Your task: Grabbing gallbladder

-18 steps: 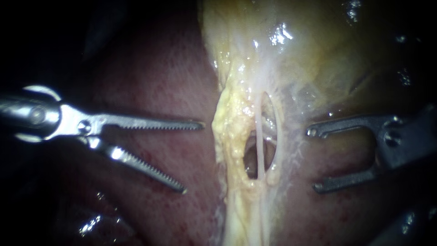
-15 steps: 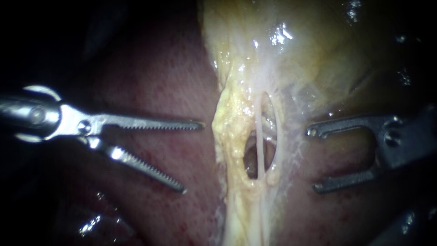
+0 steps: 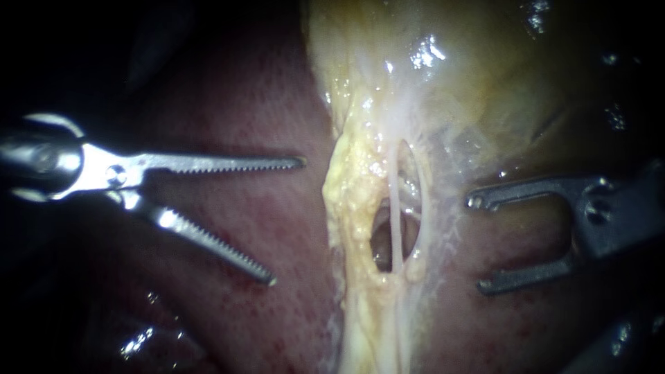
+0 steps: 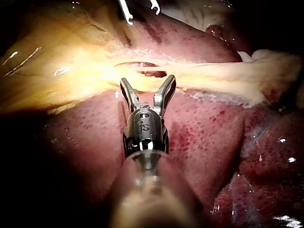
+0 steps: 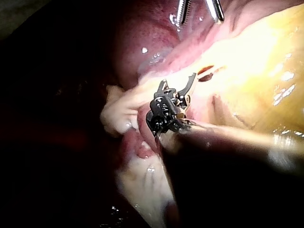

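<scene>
Between left instrument [image 3: 287, 221] and right instrument [image 3: 478, 244], the gallbladder [image 3: 443, 76] seemingly tapers straight downward.

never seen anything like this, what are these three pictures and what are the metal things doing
This is a surgical robot working on a pig's liver and gallbladder. The endoscope view comes from a camera close to the tissue. The other two come from cameras on each arm, looking along its own shaft. The left tool has toothed jaws, and the right tool has darker, hooked ones. Both are open and hold nothing. The red surface is the liver and the yellowish sac is the gallbladder. Between the tools runs a pale fatty strip, with a thin tube crossing a small hole in it.
</scene>
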Action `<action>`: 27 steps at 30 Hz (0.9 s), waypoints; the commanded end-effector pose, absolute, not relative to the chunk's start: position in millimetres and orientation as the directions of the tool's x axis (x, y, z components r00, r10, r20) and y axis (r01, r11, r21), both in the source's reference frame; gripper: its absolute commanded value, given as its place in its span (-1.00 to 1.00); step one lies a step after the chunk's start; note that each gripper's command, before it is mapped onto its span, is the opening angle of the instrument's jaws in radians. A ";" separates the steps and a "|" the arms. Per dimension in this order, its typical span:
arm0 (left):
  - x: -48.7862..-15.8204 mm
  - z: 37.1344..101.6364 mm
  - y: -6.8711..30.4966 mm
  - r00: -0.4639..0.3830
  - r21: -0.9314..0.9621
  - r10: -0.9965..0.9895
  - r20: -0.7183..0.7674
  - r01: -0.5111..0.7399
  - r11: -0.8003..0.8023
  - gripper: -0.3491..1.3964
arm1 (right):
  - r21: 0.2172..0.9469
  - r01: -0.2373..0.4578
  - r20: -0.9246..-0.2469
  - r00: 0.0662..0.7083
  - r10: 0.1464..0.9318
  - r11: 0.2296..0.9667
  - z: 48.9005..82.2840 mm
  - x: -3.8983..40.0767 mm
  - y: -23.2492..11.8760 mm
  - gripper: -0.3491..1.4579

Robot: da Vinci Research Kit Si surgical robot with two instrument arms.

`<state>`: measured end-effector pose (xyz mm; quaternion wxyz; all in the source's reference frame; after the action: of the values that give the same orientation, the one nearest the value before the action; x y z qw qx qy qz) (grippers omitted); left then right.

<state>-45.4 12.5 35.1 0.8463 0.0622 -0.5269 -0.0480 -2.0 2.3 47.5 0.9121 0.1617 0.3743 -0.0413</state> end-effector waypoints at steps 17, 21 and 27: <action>-43.9 37.0 12.3 0.353 0.432 -0.503 0.789 0.263 0.863 0.31 | 0.260 0.196 -0.696 0.716 0.043 0.945 48.1 -2.0 2.0 -0.04; -44.9 37.0 12.8 0.339 0.462 -0.547 0.765 0.301 0.834 0.21 | 0.260 0.197 -0.697 0.716 0.043 0.945 48.2 -2.0 2.0 -0.04; -48.2 36.3 13.8 0.333 0.468 -0.557 0.761 0.311 0.827 0.21 | 0.260 0.199 -0.698 0.715 0.041 0.945 48.1 -2.4 1.9 -0.04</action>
<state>-48.6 13.8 36.1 0.8071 0.1197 -0.5115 -0.2696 -2.4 1.9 48.1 0.9123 0.1605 0.3743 -0.0435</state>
